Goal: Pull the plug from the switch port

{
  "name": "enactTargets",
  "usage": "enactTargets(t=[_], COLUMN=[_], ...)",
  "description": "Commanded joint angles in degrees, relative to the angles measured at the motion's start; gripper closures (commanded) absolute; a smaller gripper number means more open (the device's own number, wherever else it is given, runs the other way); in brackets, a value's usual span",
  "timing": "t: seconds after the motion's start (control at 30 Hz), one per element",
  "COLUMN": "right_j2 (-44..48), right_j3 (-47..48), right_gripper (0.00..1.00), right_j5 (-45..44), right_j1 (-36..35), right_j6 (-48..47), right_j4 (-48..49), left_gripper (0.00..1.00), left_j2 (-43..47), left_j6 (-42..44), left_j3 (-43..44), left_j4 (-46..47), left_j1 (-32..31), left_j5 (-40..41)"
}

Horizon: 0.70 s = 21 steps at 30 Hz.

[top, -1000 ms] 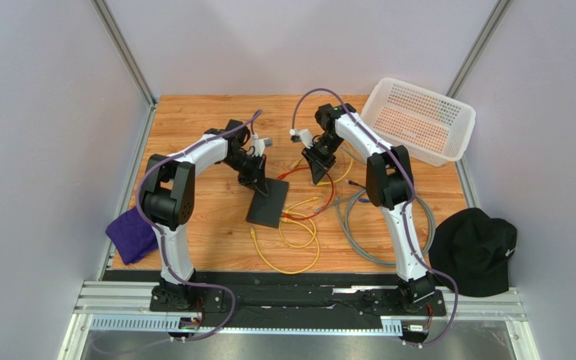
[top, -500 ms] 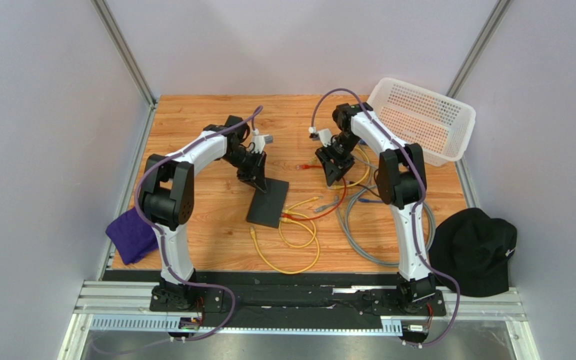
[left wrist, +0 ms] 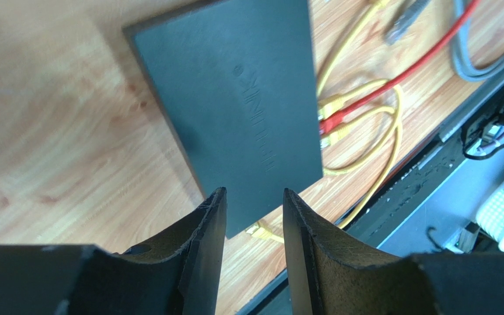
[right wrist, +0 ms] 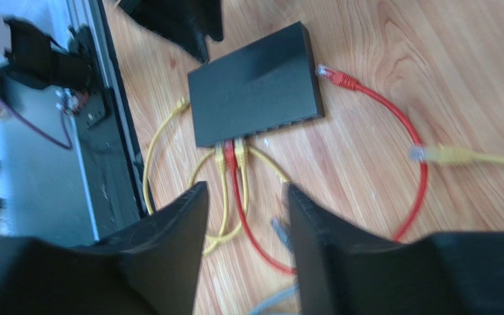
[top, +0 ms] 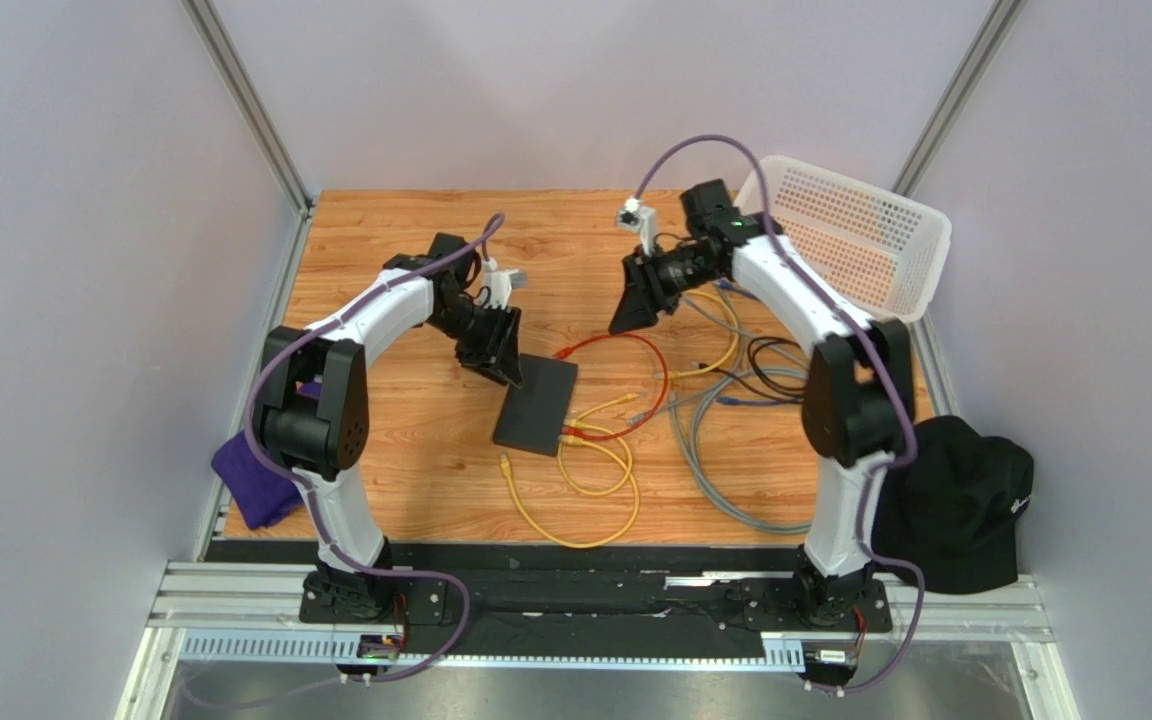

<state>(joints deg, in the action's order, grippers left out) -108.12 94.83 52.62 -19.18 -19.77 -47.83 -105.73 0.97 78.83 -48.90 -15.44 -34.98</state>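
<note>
Left gripper [left wrist: 254,197] hangs partly open and empty. The switch [left wrist: 235,98] lies flat on the table [left wrist: 51,131] just past its fingertips, so the gripper is probably parked there to pin the box down and stop it sliding during a pull. Right gripper [right wrist: 247,190] is parted too and holds nothing; it is raised above the cables, with the switch ahead and the port edge facing its fingers. A red plug [right wrist: 230,149] sits seated there between yellow plugs [right wrist: 219,156], so that side looks like the pulling side.
</note>
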Motion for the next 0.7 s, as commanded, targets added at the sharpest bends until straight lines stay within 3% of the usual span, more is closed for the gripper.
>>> enactTargets(t=[0.0, 0.27, 0.5, 0.67], right_j2=[-15.9, -20.0, -29.2, -35.0], right_j3=[8.0, 5.3, 14.2, 25.9], right_gripper=[0.57, 0.67, 0.64, 0.58], right_j5=[2.8, 0.9, 0.1, -0.5], right_j1=[-1.3, -3.2, -8.2, -8.0], right_j6=[2.1, 4.4, 10.2, 11.8], right_j4=[-8.7, -3.6, -1.4, -0.5], left_gripper=[0.55, 0.48, 0.5, 0.5], left_j2=[2.5, 3.7, 1.8, 0.4], left_j6=[-3.2, -4.0, -1.1, 2.9], left_j3=[-3.1, -6.4, -5.4, -2.5], left_j4=[0.8, -0.7, -0.7, -4.4], left_j1=[0.1, 1.7, 1.7, 1.7], left_j5=[5.0, 9.9, 7.1, 5.3])
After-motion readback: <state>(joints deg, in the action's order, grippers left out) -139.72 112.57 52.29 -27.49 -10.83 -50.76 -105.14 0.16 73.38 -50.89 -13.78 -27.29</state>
